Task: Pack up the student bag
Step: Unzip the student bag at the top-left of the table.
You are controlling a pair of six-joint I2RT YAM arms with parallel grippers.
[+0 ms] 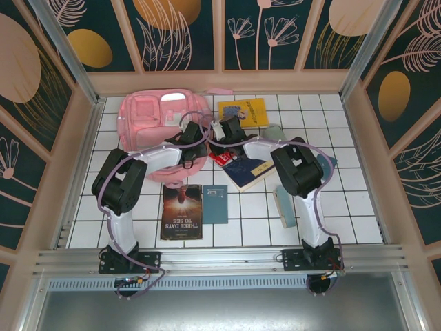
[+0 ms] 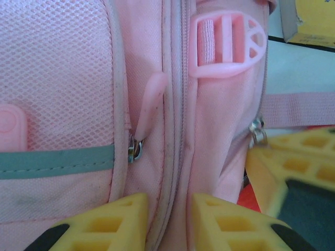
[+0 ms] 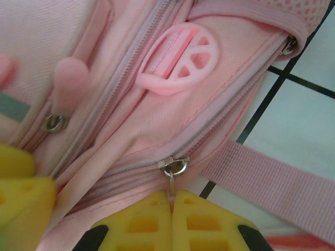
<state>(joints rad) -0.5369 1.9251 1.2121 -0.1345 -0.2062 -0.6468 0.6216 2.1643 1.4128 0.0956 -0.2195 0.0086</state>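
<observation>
At the far left of the tiled table, close to the back wall, we see the student bag — soft, pink, lying flat with its front pockets up. Both claws work at its right side.

In the left wrist view a raised zipper seam of the bag runs down between the two yellow fingers of the left claw. The jaws stand partly apart on either side of that fabric, and we cannot tell whether they pinch it. A pink buckle sits on the bag above them.

The right claw is closed — its fingers meet around the metal zipper pull at the bag's edge, just beside a pink strap that trails onto the tiles.

Around the bag lie books. A yellow book sits just right of it by the back wall, and a dark blue book lies under the right arm. Nearer the arm bases, a brown book lies just beside a small teal book.
</observation>
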